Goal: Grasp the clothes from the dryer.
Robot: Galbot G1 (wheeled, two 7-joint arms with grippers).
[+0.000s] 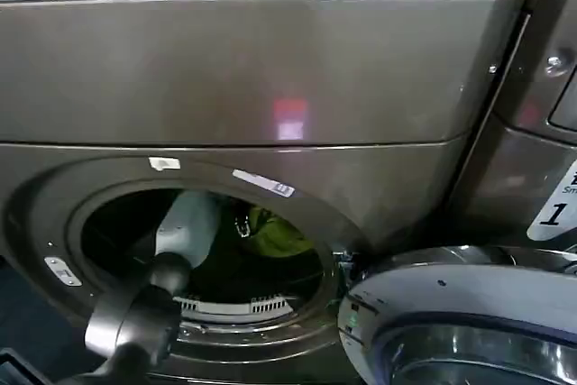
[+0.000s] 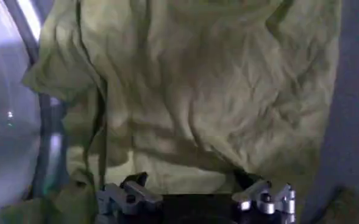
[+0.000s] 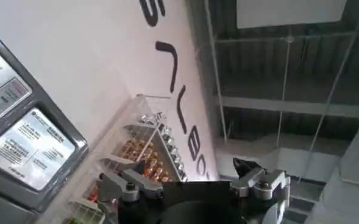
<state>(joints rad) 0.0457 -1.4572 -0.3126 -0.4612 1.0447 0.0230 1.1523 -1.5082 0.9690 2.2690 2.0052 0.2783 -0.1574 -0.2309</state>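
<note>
Head view, left side: left arm (image 1: 176,263) reaches through the round porthole of the dryer (image 1: 252,78); its white forearm runs up and inward from the dark joint at the lower rim; the left gripper (image 1: 242,223) is deep in the drum, just beside the clothes (image 1: 279,233)
Head view, middle: the clothes show as a yellow-green bundle at the back of the drum, right of the arm's tip; the lint grille (image 1: 236,306) lies along the lower lip of the opening
Head view, right side: the open door (image 1: 460,313) swings out at lower right; a neighbouring machine (image 1: 541,114) with a white sticker (image 1: 557,209) marked "1" stands beyond it
Left wrist view: left gripper (image 2: 194,198) has its fingers (image 2: 125,196) spread wide with nothing between them; the clothes (image 2: 191,91) hang close ahead as a crumpled sheet of cloth; whether the fingertips touch the cloth I cannot tell
Right wrist view: right gripper (image 3: 191,185) is parked away from the dryer, aimed up at a wall and ceiling; its fingers stand apart and hold nothing
Done so far: door open; left arm inside the drum; gripper lined up on the cloth
Left to do: by my judgement, press into a fold, close the fingers on it, then draw the bundle out through the porthole; the grasp itself is not yet made
</note>
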